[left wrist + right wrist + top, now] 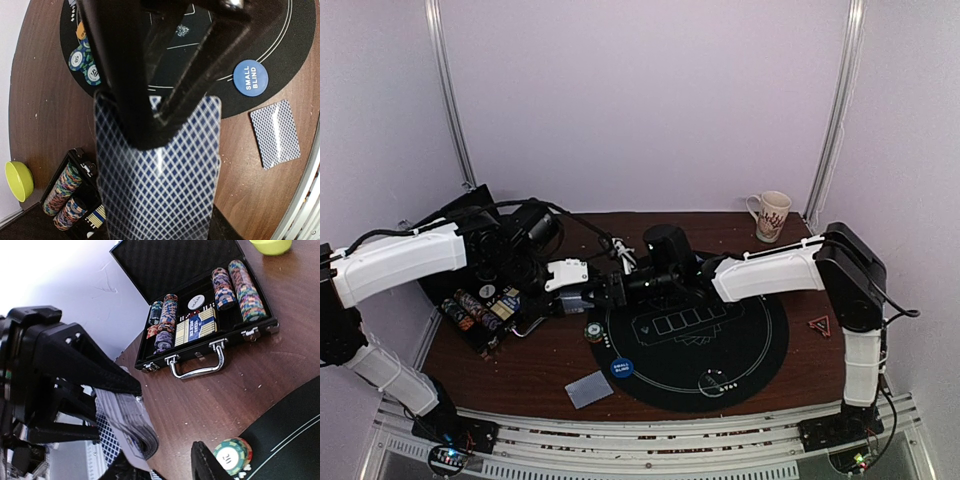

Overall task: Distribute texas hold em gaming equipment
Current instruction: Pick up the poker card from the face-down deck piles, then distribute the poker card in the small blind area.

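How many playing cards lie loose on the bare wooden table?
1: a blue-backed card lies face down on the table beside the black mat, near the Small Blind button. More may hide beneath it. The left hand holds the deck.

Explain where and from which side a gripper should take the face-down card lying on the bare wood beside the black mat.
Probably from straight above, gripping the card across its two long edges. It lies flat, so no side offers a face to pinch; the mat's rim crowds one short end, while both long edges have bare wood beside them.
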Controlling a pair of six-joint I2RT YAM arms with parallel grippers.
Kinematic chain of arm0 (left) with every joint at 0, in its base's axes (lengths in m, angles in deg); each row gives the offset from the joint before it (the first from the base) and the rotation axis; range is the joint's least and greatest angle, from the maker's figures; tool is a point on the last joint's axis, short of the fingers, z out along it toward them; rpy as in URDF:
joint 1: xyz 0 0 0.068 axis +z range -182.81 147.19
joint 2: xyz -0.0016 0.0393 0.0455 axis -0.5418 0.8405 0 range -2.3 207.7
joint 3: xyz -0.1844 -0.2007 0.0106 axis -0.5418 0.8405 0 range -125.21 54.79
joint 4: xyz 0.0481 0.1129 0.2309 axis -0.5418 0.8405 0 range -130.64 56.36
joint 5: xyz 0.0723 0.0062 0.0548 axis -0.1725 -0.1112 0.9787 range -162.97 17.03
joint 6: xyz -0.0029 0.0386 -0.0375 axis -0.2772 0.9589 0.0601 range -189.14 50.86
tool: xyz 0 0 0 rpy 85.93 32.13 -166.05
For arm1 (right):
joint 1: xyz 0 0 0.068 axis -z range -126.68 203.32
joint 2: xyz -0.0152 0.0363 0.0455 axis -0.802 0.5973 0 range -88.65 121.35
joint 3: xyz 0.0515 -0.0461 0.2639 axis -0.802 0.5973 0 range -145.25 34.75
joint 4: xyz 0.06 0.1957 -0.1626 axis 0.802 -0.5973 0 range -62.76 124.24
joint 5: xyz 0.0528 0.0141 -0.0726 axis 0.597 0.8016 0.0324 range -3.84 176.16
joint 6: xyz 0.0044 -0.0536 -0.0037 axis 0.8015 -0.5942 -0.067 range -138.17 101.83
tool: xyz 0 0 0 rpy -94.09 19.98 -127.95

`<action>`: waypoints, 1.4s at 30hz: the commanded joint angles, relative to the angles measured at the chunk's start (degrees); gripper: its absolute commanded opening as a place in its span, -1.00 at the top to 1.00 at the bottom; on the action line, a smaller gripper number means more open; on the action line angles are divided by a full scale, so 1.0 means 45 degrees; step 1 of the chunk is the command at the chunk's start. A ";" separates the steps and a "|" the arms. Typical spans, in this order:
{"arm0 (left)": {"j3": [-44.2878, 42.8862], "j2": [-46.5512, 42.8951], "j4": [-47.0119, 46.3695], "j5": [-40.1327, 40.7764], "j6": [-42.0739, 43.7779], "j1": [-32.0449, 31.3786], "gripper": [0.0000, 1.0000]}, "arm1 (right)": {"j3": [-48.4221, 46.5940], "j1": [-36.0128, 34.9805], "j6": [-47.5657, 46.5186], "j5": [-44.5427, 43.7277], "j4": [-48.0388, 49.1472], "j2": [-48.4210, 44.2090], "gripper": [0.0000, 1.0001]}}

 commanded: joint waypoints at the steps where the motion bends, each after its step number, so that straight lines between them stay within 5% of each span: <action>1: 0.0060 -0.0017 -0.0503 0.0002 -0.0083 0.0077 0.07 | 0.0018 -0.0044 -0.0159 0.0015 -0.0349 -0.0594 0.50; 4: 0.0136 0.0050 -0.0645 -0.0025 -0.0133 0.0077 0.07 | -0.0069 -0.0046 0.0044 0.0285 -0.0330 -0.0627 0.98; 5: 0.0166 0.0073 -0.0686 -0.0045 -0.0138 0.0077 0.07 | -0.0036 -0.0044 0.0063 0.0233 -0.0352 -0.0691 1.00; 32: -0.0272 0.0073 -0.0417 0.0262 -0.0075 0.0679 0.07 | 0.2245 0.1509 -0.2999 -0.1090 -0.6911 -0.5330 1.00; 36: -0.0477 -0.0054 -0.0399 0.0187 0.0066 0.0741 0.06 | 0.3559 0.1136 -0.1948 -0.1095 -0.5943 -0.5640 1.00; 42: -0.0970 -0.0064 -0.0285 0.0265 0.0165 0.0817 0.06 | 0.3428 -0.1454 -0.0906 0.0558 -0.2939 -0.3375 1.00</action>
